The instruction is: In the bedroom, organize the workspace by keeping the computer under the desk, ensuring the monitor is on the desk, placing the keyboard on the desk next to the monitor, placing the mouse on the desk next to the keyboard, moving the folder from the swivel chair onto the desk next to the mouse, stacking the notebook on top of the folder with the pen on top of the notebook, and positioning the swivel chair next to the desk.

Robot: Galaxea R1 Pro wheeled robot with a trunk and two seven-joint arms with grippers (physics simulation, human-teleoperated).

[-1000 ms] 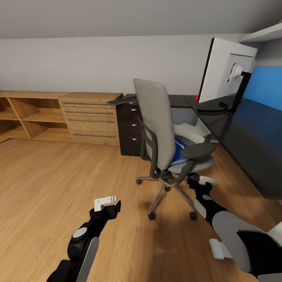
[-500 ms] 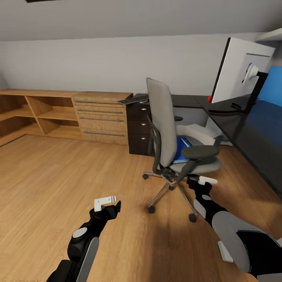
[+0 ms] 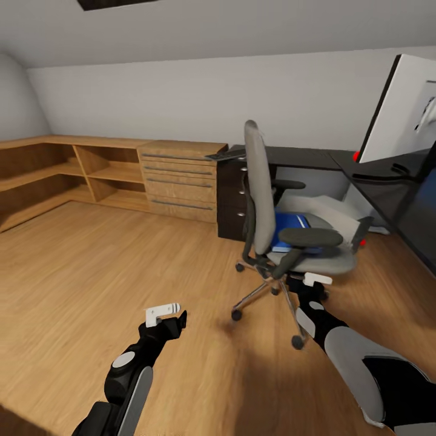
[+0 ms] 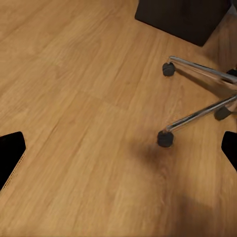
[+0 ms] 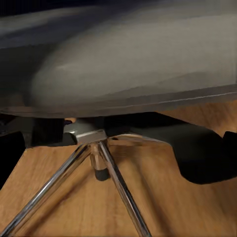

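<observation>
The swivel chair (image 3: 284, 230) is seen on the oak floor (image 3: 91, 272) near the desk (image 3: 387, 181), with the blue folder (image 3: 289, 233) lying on its seat. The left claw (image 3: 165, 313) is held open and empty; the right claw (image 3: 316, 280) sits just under the seat, its state not discernible.

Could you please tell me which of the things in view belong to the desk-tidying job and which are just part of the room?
For the job:
- chair
- blue folder on its seat
- monitor
- desk
- keyboard, on the black cabinet

Just there:
- black cabinet
- wooden drawers
- open shelves
</observation>
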